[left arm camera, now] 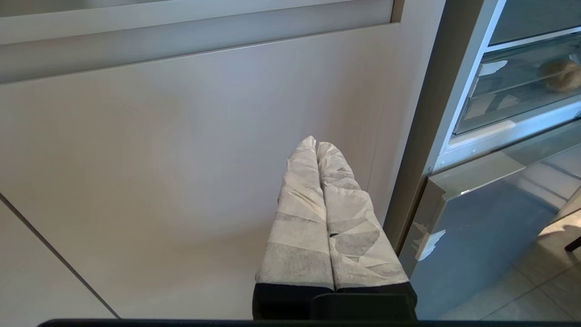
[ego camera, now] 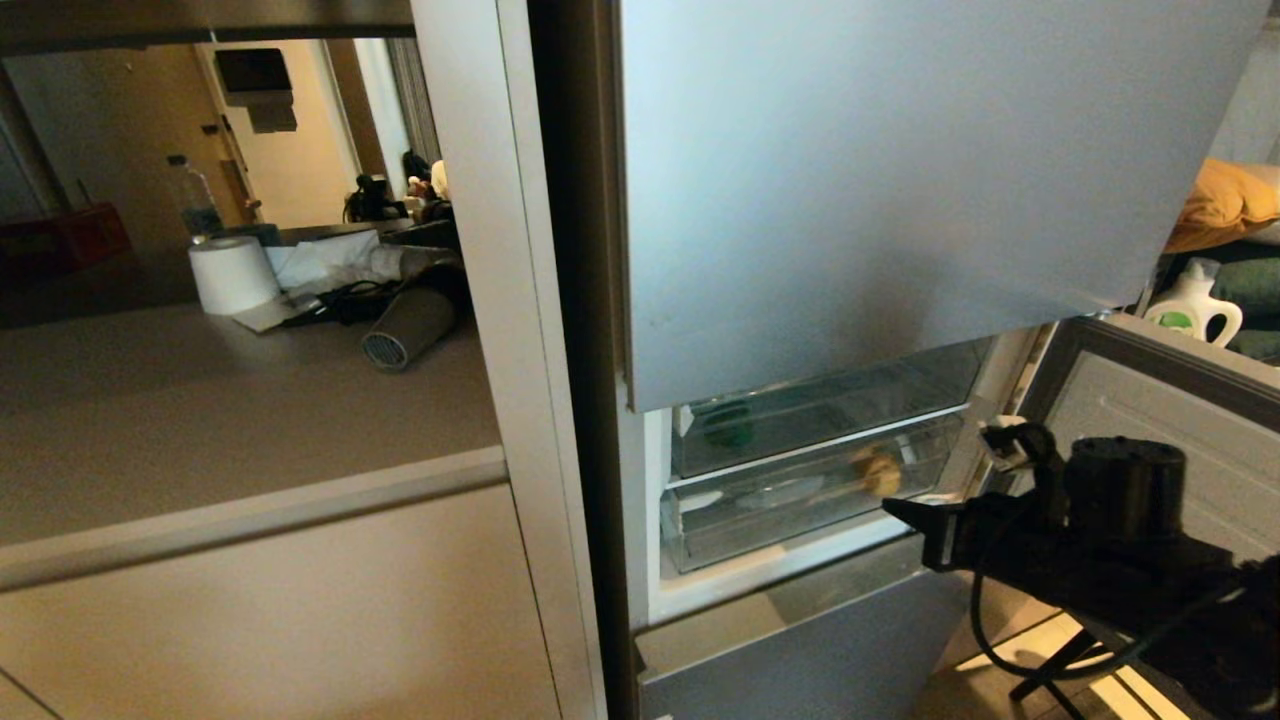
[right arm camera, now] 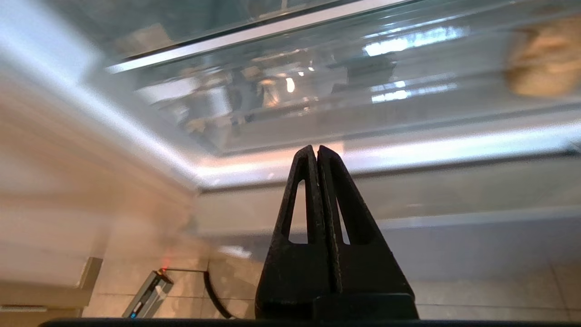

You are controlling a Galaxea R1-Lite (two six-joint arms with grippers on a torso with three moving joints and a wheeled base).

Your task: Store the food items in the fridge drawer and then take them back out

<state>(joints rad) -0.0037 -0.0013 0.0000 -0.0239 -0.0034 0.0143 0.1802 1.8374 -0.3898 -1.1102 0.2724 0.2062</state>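
While the fridge [ego camera: 860, 190] stands with its lower door swung open, the head view shows the right gripper [ego camera: 893, 509] low at the right, its black fingers pressed together and holding nothing. Its tip points at the fridge drawer [ego camera: 800, 495], the lower of 2 clear bins, and sits just off that bin's front right corner; contact cannot be confirmed. The tan potato-like lump [ego camera: 878, 470] lies inside this drawer, just above and slightly behind the gripper tip. The green bell pepper [ego camera: 728, 428] sits in the upper clear bin [ego camera: 830, 405], farther from the gripper, up and to its left. A paper roll [ego camera: 232, 274] and a grey cylindrical appliance [ego camera: 408, 326] rest on the counter [ego camera: 200, 420], well apart from the gripper.

Left wrist view: the left gripper [left arm camera: 316, 144] has 2 white-wrapped fingers [left arm camera: 299, 218] closed against each other, empty, facing a beige cabinet door [left arm camera: 159, 159]. The drawer and lump [left arm camera: 562, 75] appear off to one side of it, well apart.

Right wrist view: the closed black fingers [right arm camera: 295, 254] point at the drawer's clear front [right arm camera: 317, 104], near it. The lump [right arm camera: 542, 63] shows blurred through the plastic, beyond the tip and off to one side.
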